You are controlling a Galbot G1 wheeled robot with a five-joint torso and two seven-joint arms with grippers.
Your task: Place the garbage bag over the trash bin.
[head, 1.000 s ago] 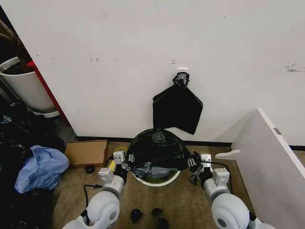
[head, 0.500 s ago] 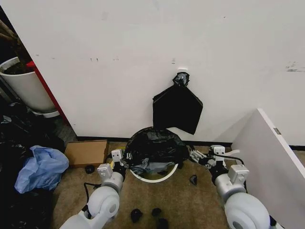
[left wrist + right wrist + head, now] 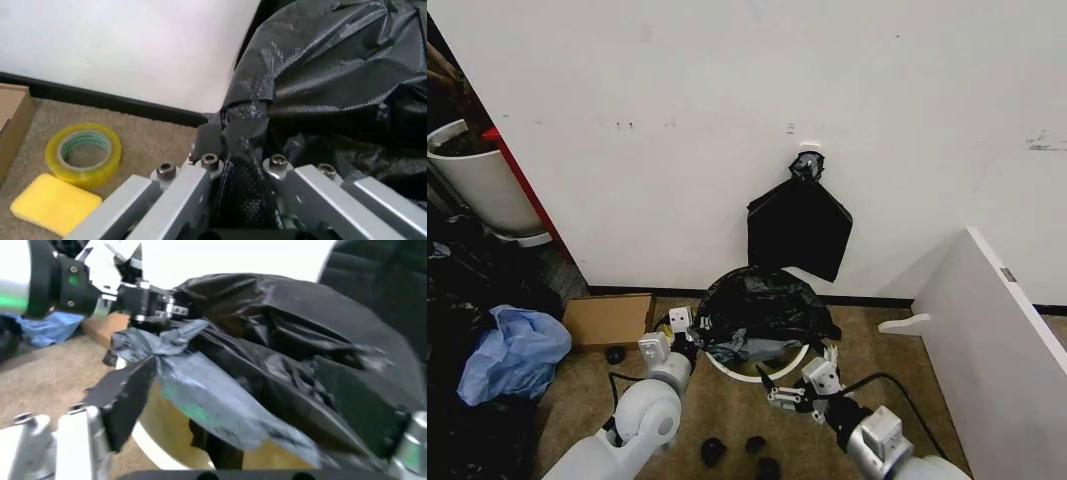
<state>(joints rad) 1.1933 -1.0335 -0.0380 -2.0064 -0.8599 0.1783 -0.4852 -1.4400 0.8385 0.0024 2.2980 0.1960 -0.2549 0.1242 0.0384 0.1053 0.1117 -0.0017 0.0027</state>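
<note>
The glossy black garbage bag (image 3: 762, 305) is draped over the back and top of the off-white trash bin (image 3: 757, 376), whose front rim shows bare. My left gripper (image 3: 689, 338) is at the bin's left side, shut on the bag's edge; in the left wrist view the black film (image 3: 243, 150) is pinched between its fingers (image 3: 200, 172). My right gripper (image 3: 795, 383) is in front of the bin, open, a little off the rim. Its wrist view looks at the bag (image 3: 267, 340), with a grey fold hanging over the bin wall (image 3: 163, 422).
A flat black bag bundle (image 3: 799, 228) hangs on the wall behind the bin. A cardboard box (image 3: 607, 319), a tape roll (image 3: 83, 150) and a yellow sponge (image 3: 52, 202) lie left of it. A pale blue bag (image 3: 512, 352) and a white pot (image 3: 477, 178) stand farther left, a white board (image 3: 997, 340) at right.
My right gripper has let go of the bag's right side and swung up and across to the front of the bin. The left gripper keeps its hold.
</note>
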